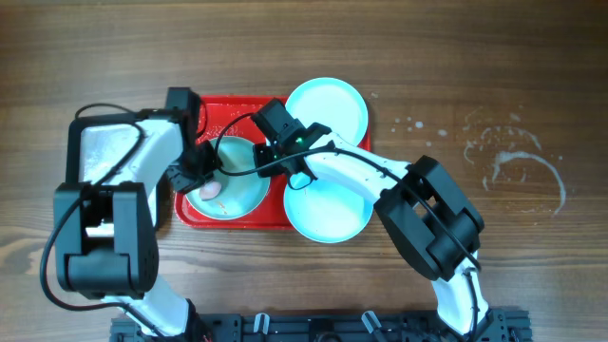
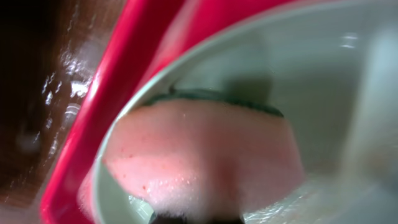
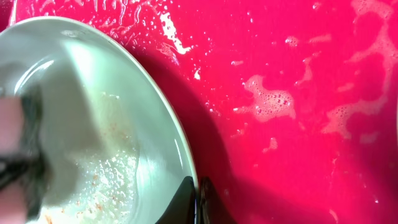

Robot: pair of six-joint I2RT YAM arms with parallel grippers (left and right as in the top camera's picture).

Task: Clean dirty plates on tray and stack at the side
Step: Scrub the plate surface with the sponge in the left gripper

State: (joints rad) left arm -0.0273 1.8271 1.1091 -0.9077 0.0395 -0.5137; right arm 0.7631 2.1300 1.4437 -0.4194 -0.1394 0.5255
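1. Plate [image 1: 242,185] being scrubbed lies on the red tray [image 1: 233,109]; far plate [image 1: 328,106] and near plate [image 1: 328,211] sit at its right edge.
2. Left gripper [image 1: 202,179] clenches the pink sponge [image 2: 199,155]; right gripper [image 3: 198,194] appears to pinch the rim, view blurred.
3. Risk: foam may let that rim slip under scrubbing.
4. Wooden table [image 1: 532,266] wet with foam splashes [image 1: 518,166]; free space lies rightward.
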